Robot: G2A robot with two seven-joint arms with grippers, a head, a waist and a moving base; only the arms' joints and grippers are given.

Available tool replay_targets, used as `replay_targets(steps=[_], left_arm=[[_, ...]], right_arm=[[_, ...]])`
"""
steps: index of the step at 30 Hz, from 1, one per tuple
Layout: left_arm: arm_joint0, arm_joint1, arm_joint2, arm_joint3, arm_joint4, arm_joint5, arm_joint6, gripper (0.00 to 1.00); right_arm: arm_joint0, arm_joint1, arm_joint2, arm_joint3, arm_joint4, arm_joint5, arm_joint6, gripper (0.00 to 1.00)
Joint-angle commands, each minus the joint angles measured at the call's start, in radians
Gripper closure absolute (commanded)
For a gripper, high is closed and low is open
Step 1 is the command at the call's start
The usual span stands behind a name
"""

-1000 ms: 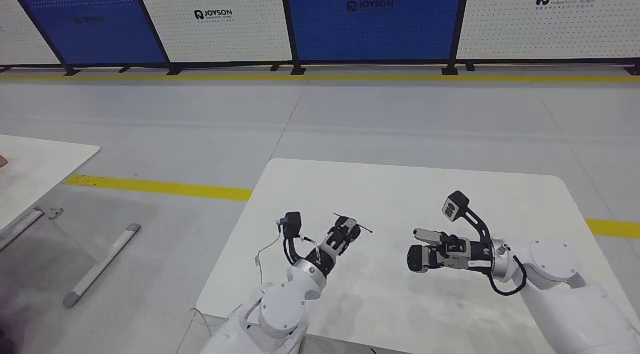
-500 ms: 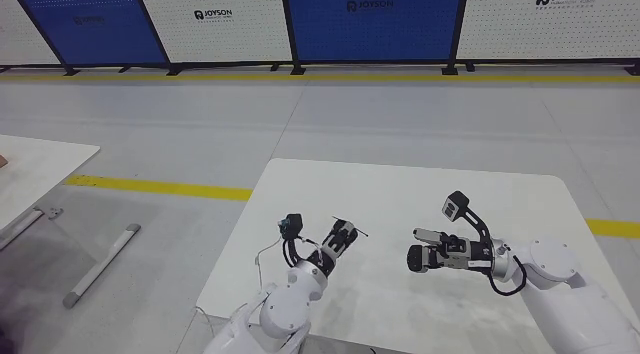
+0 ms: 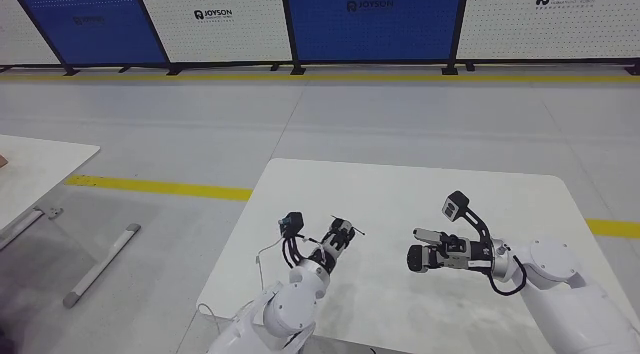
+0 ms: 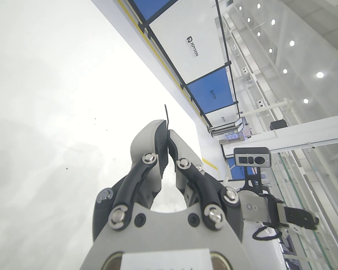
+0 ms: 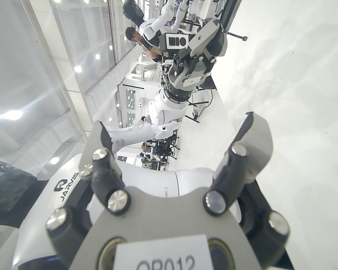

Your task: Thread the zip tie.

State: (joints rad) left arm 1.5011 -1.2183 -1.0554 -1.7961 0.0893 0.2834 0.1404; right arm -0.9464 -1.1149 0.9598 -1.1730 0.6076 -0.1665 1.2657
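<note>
Left gripper (image 3: 343,227) sits over the near-left part of the white rectangular table (image 3: 400,186), angled up and away from the robot. In the left wrist view the left gripper (image 4: 168,131) has its two grey fingers with black ribbed pads (image 4: 161,141) pressed together at the tips, pinching the thin black plastic zip tie (image 4: 166,115). A short straight length of the strip sticks out past the fingertips, over the pale table (image 4: 45,57). From above, the zip tie (image 3: 356,229) reads as a fine dark line poking out of that gripper toward the table's middle. The right wrist view has the left gripper (image 5: 224,32) farther off, with the zip tie (image 5: 236,36) jutting sideways from it, a slightly thicker bit at the free end. The strip looks clear of the table (image 5: 298,57); can't tell how high. Right gripper (image 3: 411,257) is over the near-right part of the table, pointing across at the left one, a clear gap between them, not touching. In its own wrist view the right gripper (image 5: 176,124) has its fingers (image 5: 250,130) spread wide, nothing between them. Behind the table are a grey floor with a yellow floor line (image 3: 160,188), a row of blue and white perforated panels (image 3: 370,4), and the corner of a second white table (image 3: 40,169) at the left edge.
</note>
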Motion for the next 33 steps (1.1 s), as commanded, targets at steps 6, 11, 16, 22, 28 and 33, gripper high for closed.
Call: replay_targets(steps=[6, 11, 16, 22, 28, 33], left_arm=[[0.085, 0.000, -0.047, -0.095, -0.068, -0.274, 0.071, 1.00], [0.155, 0.004, -0.088, -0.158, -0.115, -0.425, 0.072, 1.00], [0.155, 0.004, -0.088, -0.158, -0.115, -0.425, 0.072, 1.00], [0.155, 0.004, -0.088, -0.158, -0.115, -0.425, 0.072, 1.00], [0.149, -0.007, -0.100, -0.190, -0.222, -0.536, 0.136, 1.00], [0.159, -0.010, -0.121, -0.178, -0.266, -0.605, 0.136, 1.00]], right_arm=[[0.000, 0.000, 0.000, 0.000, 0.000, 0.000, 0.000, 0.00], [0.000, 0.000, 0.000, 0.000, 0.000, 0.000, 0.000, 0.00], [0.000, 0.000, 0.000, 0.000, 0.000, 0.000, 0.000, 0.00], [0.000, 0.000, 0.000, 0.000, 0.000, 0.000, 0.000, 0.00], [0.000, 0.000, 0.000, 0.000, 0.000, 0.000, 0.000, 0.00], [0.000, 0.000, 0.000, 0.000, 0.000, 0.000, 0.000, 0.00]])
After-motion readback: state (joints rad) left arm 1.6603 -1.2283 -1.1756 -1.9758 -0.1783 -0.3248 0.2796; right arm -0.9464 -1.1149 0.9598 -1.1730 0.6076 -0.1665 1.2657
